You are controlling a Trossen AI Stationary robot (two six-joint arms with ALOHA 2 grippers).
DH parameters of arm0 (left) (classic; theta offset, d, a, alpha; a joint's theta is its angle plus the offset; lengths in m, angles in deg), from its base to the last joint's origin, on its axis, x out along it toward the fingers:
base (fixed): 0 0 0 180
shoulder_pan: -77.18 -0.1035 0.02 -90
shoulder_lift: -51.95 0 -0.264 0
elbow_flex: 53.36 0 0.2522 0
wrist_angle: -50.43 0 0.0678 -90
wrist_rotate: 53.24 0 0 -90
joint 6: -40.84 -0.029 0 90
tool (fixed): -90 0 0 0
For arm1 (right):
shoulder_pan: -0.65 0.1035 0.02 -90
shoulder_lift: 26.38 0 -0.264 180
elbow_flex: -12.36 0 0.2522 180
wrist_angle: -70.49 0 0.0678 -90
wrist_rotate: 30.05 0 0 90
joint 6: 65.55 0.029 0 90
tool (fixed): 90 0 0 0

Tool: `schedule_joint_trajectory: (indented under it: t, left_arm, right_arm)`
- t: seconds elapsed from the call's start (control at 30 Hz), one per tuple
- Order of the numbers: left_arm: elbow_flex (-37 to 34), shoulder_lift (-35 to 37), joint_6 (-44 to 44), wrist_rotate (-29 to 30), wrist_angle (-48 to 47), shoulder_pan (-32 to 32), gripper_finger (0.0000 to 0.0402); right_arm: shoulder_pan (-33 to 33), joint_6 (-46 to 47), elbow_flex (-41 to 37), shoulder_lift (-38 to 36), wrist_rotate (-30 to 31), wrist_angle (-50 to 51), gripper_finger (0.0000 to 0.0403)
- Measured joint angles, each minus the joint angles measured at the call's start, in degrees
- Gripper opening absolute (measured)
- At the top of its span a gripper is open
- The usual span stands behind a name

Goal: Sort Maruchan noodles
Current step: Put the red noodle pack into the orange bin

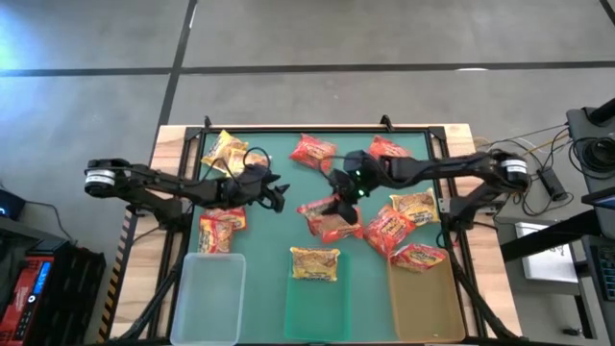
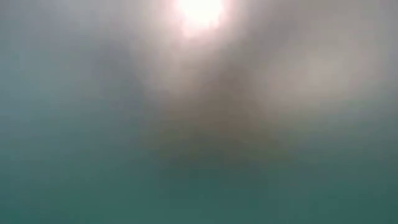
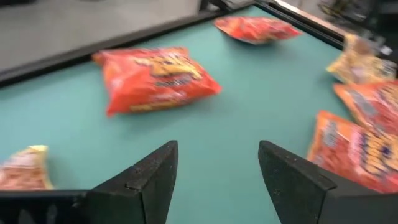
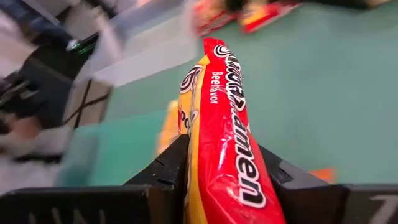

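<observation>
Several ramen packets lie scattered on the teal mat (image 1: pixel 288 226). My right gripper (image 1: pixel 338 202) is over the mat's middle, shut on a red packet (image 1: pixel 329 220). My left gripper (image 1: pixel 277 195) hovers open just left of it, over bare mat. In the left wrist view its fingers (image 3: pixel 217 180) are apart with nothing between them, and a red packet (image 3: pixel 155 78) lies ahead. Other packets: yellow (image 1: pixel 228 152), red (image 1: pixel 313 151), red (image 1: pixel 387 147), red-yellow (image 1: pixel 222 229), a red one (image 1: pixel 388 229), a yellow one (image 1: pixel 414 205). One yellow packet (image 1: pixel 315 262) rests on the green tray, a red one (image 1: pixel 419 256) on the brown tray. My right gripper (image 4: pixel 224 158) pinches the red packet between its two fingers, across the packet's flat faces near one end (image 4: pixel 230 168). The packet stands edge-on in the hold and sticks out forward past the fingertips (image 4: pixel 221 68). The fingers slant down from the table's right side. It looks lifted off the mat.
Three shallow trays line the near edge: clear (image 1: pixel 207 298), green (image 1: pixel 315 308), brown (image 1: pixel 428 308). A black frame borders the mat's far edge (image 1: pixel 317 128). The two grippers are close together at the mat's middle. The low view is a blur and shows nothing.
</observation>
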Motion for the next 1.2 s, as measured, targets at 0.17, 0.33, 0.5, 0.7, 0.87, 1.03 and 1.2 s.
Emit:
schedule_joint_trajectory:
  t: [0.17, 0.33, 0.5, 0.7, 0.87, 1.03, 1.2]
  left_arm:
    - [0.0, 0.0, -0.65, 2.79, -0.11, 0.73, 0.0208]
    - [-0.2, -0.01, -0.76, 2.81, -0.23, 1.33, 0.0208]
    - [-0.24, 0.01, -0.2, 2.81, 0.06, 1.74, 0.0208]
    - [-0.24, 0.01, 0.26, 2.81, 0.38, 1.74, 0.0208]
    - [-0.24, 0.01, 0.54, 2.81, 0.43, 1.74, 0.0208]
    - [-0.24, 0.0, 1.71, 2.81, 0.58, 1.74, 0.0208]
    - [-0.26, 0.01, 2.09, 2.81, 0.23, 1.89, 0.0208]
  right_arm:
    - [8.41, 3.52, -0.11, -4.8, 1.02, 7.29, 0.01]
    - [18.16, 9.84, -0.13, -8.4, 3.96, 14.81, 0.0105]
    - [26.76, 14.45, -0.13, -11.11, 5.07, 24.65, 0.0103]
    - [33.42, 21.98, -0.15, -14.02, 6.33, 41.24, 0.0103]
    - [35.69, 27.21, -0.22, -14.86, 9.03, 51.43, 0.0104]
    - [35.86, 27.67, -0.22, -14.07, 11.17, 56.67, 0.0104]
    - [35.86, 28.8, -0.33, -13.94, 14.0, 57.29, 0.011]
